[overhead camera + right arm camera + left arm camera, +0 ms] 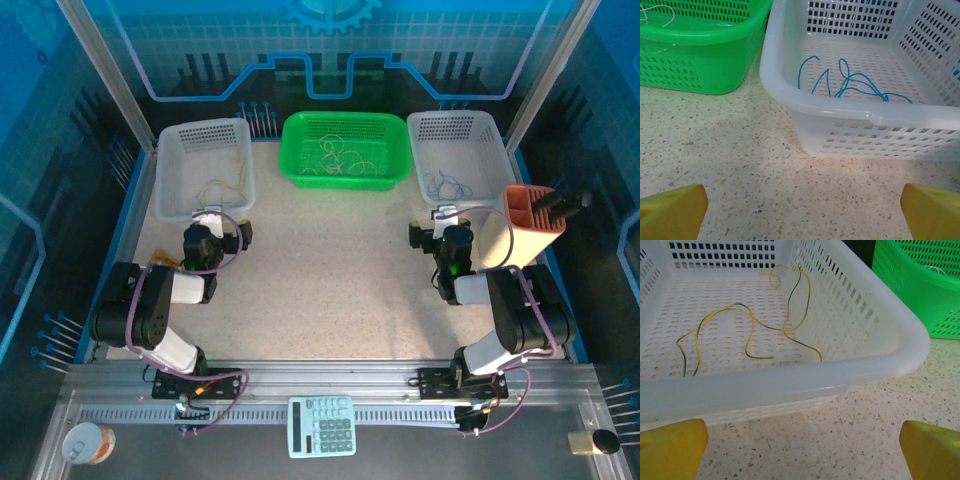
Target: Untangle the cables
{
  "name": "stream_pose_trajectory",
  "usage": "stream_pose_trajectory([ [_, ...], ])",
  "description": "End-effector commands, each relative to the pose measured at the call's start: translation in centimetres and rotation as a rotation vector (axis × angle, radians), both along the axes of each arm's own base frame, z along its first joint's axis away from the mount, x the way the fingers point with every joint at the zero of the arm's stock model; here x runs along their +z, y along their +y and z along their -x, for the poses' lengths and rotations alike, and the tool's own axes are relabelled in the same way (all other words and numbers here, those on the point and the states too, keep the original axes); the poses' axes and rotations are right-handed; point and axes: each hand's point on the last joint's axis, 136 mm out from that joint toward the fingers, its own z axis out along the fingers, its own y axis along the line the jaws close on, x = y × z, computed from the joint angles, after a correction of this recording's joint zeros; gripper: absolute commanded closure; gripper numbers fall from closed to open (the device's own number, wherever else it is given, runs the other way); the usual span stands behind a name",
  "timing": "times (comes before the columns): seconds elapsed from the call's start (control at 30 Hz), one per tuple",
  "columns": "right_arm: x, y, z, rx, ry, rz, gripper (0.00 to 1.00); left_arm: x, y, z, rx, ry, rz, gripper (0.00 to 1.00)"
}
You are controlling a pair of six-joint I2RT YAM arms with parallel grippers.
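From the top external camera we see three perforated baskets in a row across the upper middle of the frame: the left white basket (175,170), the green basket (345,183) and the right white basket (485,150). From this height the cables are faint scribbles. The whitish cables (345,155) lie loosely looped in the green basket.

The left wrist view makes plain what the overhead one blurs. A yellow-and-green cable (750,325) lies in open curves on the floor of the left white basket, crossing itself several times. The left gripper (800,452) sits low before that basket's near rim, its yellow fingertips (672,450) at the bottom corners, jaws spread wide with nothing between.

The right wrist view shows a blue cable (850,82) in small loops inside the right white basket. The right gripper (800,212) is likewise spread wide and holds nothing, short of the rim.

The table (330,280) is pale speckled stone. An orange holder (530,225) stands at its right edge, and a calculator (322,425) lies on the grey ledge at the bottom centre. Blue patterned panels (60,120) enclose the cell.
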Motion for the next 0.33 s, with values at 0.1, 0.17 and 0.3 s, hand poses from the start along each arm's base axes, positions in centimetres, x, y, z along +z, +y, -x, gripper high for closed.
stream_pose_trajectory([
  [0.1,0.6,0.1,-0.5,0.005,-0.018,-0.016,0.00,0.6,0.0,-0.3,-0.021,-0.010,-0.010,0.01],
  [0.17,0.5,0.1,-0.6,0.023,-0.011,-0.038,0.00,0.6,0.0,-0.3,-0.021,-0.010,-0.009,0.01],
  [0.3,1.2,-1.3,0.2,-0.081,-0.070,-0.025,0.00,0.6,0.0,-0.4,-0.020,-0.009,-0.009,0.01],
])
